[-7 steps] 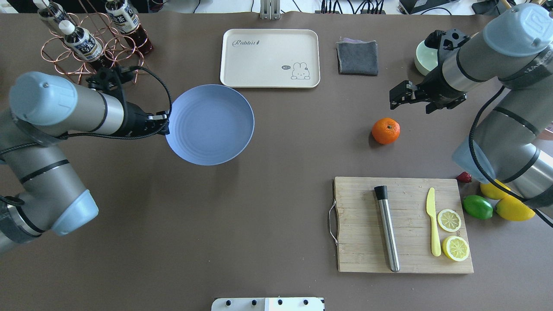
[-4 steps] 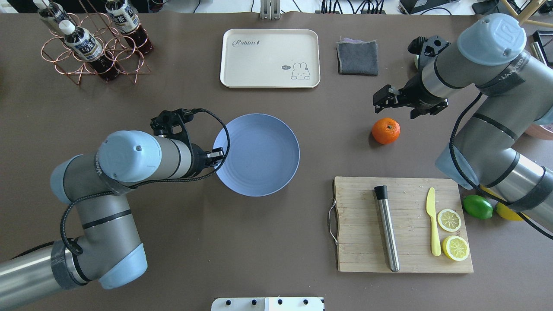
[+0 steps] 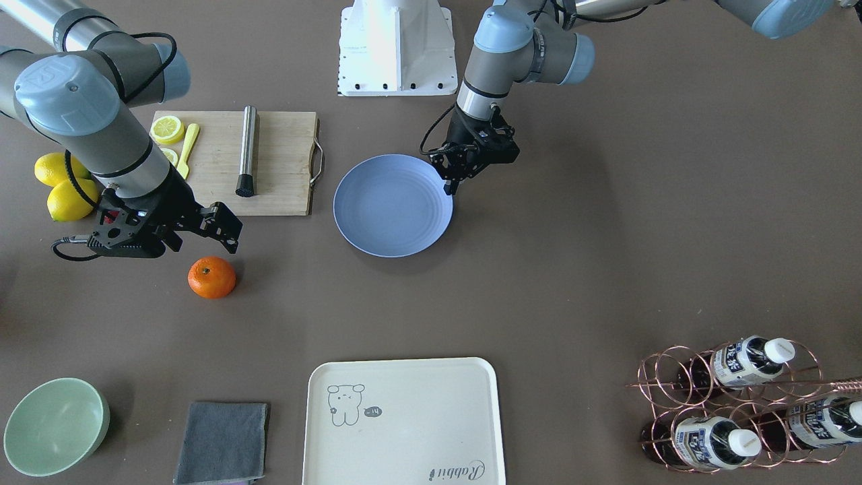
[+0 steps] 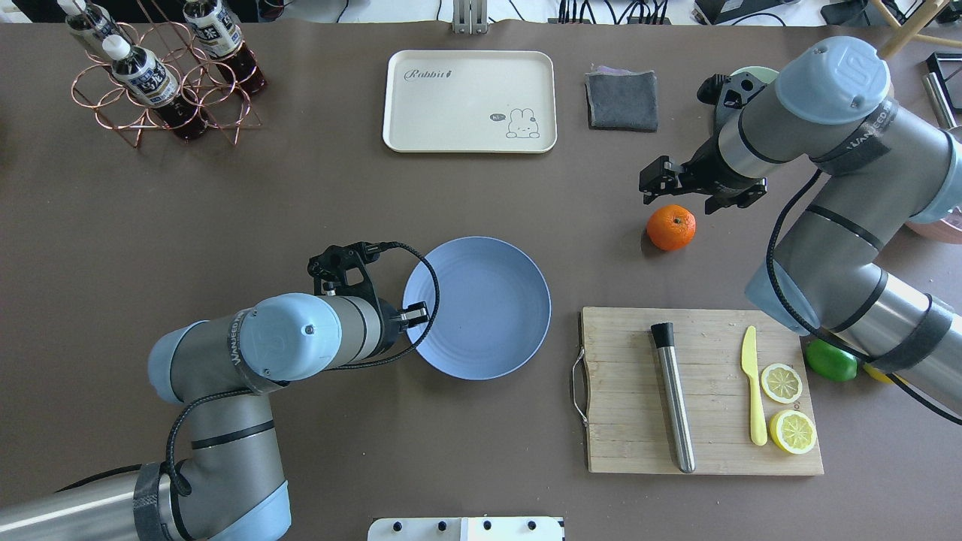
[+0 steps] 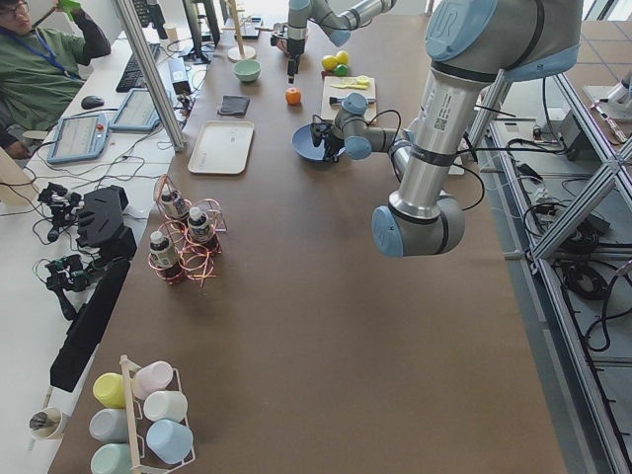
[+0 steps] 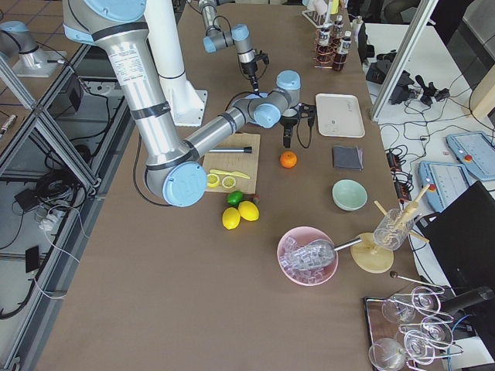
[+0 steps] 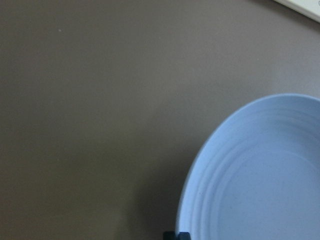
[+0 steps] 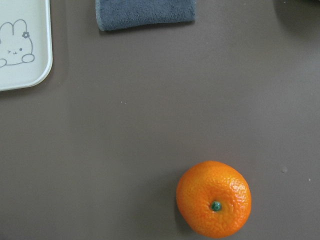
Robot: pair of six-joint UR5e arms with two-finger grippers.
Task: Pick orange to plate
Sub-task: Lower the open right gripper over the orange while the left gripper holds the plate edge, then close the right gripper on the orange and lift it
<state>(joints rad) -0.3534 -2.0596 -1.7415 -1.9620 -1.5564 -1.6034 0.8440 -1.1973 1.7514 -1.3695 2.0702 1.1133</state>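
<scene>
Orange (image 4: pixel 671 227) on the bare brown table (image 4: pixel 301 188), stem dot up, between the grey cloth (image 4: pixel 621 99) and the cutting board (image 4: pixel 631 391), touching neither. Nothing grips it.

Right gripper (image 4: pixel 651 186) hangs roughly above the orange, well over the table, not touching it. Fingers look parted and are empty; they stay out of the right wrist view, which shows the orange low and right of centre. Right arm enters from the right edge in the overhead view, elbow bent, wrist angled down with the tool toward the table's middle.

Plate (image 4: pixel 488 300) lies near the table's centre, well apart from the orange, just left of the cutting board's handle. Left gripper (image 4: pixel 415 312) is closed on the plate's rim at its robot-left edge. Whether the plate rests flat or is raised: cannot tell. Left arm is folded tight, forearm roughly level, tool pointing toward the plate.
</scene>
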